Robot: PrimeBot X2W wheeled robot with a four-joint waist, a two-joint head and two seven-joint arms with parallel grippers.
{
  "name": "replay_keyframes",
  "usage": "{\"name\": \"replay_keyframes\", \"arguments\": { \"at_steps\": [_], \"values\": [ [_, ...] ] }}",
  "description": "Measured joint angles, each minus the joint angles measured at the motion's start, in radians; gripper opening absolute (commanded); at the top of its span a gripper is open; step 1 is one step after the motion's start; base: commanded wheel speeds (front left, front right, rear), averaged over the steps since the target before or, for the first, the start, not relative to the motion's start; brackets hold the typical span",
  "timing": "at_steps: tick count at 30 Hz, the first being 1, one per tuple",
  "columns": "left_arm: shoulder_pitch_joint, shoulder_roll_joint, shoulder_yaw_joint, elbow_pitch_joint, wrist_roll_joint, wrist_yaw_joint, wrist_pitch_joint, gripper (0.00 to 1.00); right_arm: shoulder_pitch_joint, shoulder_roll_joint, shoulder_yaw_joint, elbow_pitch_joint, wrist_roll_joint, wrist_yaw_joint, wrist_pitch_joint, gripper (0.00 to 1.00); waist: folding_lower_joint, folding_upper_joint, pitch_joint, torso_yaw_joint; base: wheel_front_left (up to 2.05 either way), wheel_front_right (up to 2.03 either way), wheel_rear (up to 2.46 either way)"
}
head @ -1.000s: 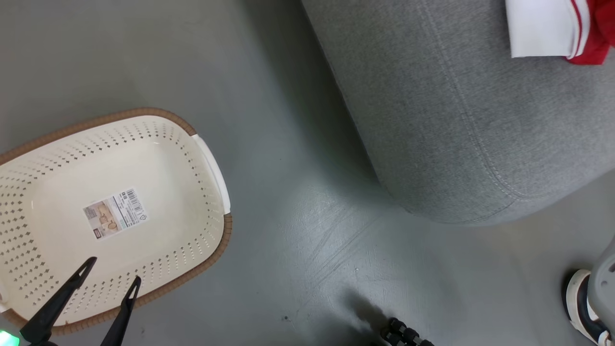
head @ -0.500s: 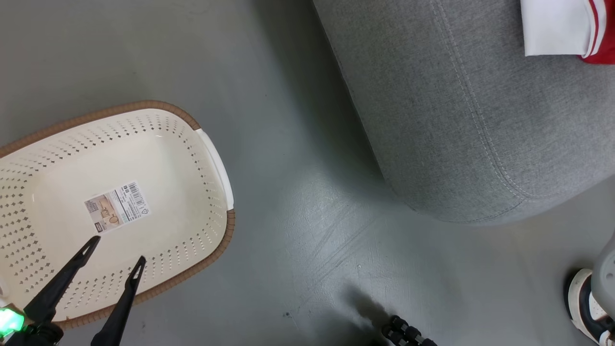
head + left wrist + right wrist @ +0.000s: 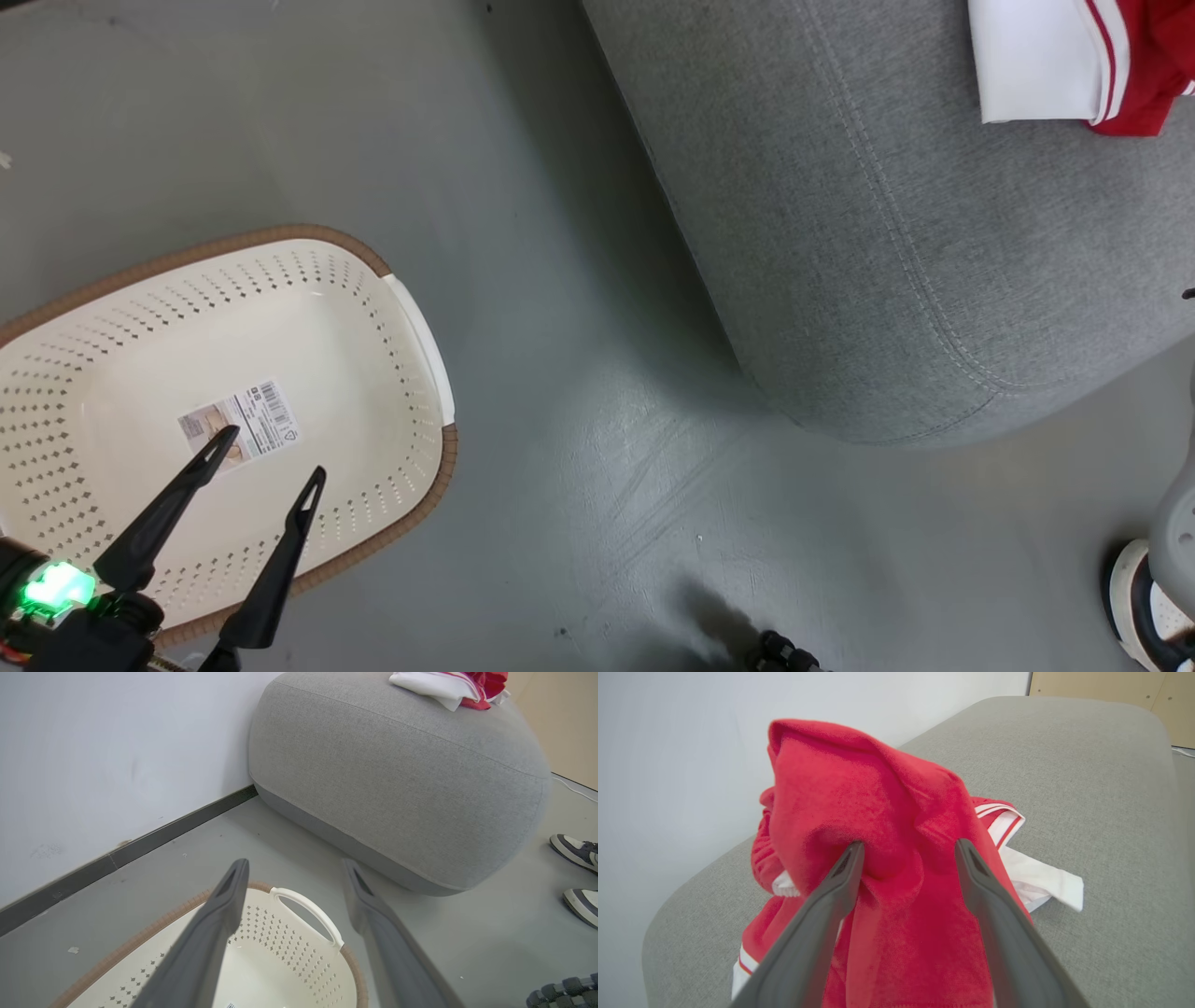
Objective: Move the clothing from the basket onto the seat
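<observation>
The right fingers [image 3: 833, 891] stand apart, but the red clothing [image 3: 887, 812] heaped on the seat [image 3: 1087, 788] at 1 o'clock drapes against one and could snag and drag off on retreat; the left fingers [image 3: 168, 509] hang apart over the basket [image 3: 411, 317] at 8 o'clock.

Left claw [image 3: 273, 455]: two long slim black fingers [image 3: 159, 523], tapering to pointed tips, narrow slot cut near each tip. Black rounded wrist housing [image 3: 89, 644] behind them, bright green lamp [image 3: 56, 590] glowing on its side. Seen close, finger surfaces matte dark grey, flat-sided. Right claw [image 3: 910, 845]: same matte dark grey tapered build, slot by each tip
</observation>
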Motion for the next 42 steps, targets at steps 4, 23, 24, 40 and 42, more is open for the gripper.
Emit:
{"name": "replay_keyframes", "arguments": {
  "at_steps": [4,23,24,40,42],
  "values": [
    [-0.023,-0.017,-0.019,0.012,0.0,0.0,0.0,1.0,0.0,-0.001,0.053,-0.008,-0.046,0.0,-0.025,1.0,0.0,0.0,-0.023,0.0,0.0,0.0,0.0],
    [-0.124,-0.154,-0.073,0.109,-0.015,0.0,0.0,1.0,0.031,-0.008,0.315,-0.067,-0.067,0.0,-0.054,1.0,-0.0001,0.0,-0.18,0.013,0.0,0.0,0.0],
    [-0.125,-0.16,-0.073,0.115,-0.015,0.0,0.0,1.0,0.035,-0.01,0.334,-0.08,-0.06,0.0,-0.054,1.0,0.0,0.0,-0.191,0.015,0.0,0.0,0.0],
    [-0.134,-0.269,-0.061,0.188,0.001,0.0,0.0,1.0,0.208,-0.02,0.739,-0.187,0.237,0.0,-0.055,1.0,0.0,0.0,-0.367,0.056,0.0,0.0,0.0],
    [-0.134,-0.282,-0.049,0.197,0.002,0.0,0.0,1.0,0.244,-0.019,0.792,-0.199,0.259,0.0,-0.055,1.0,-0.0001,0.0,-0.389,0.063,0.0,0.0,0.0]
  ]
}}
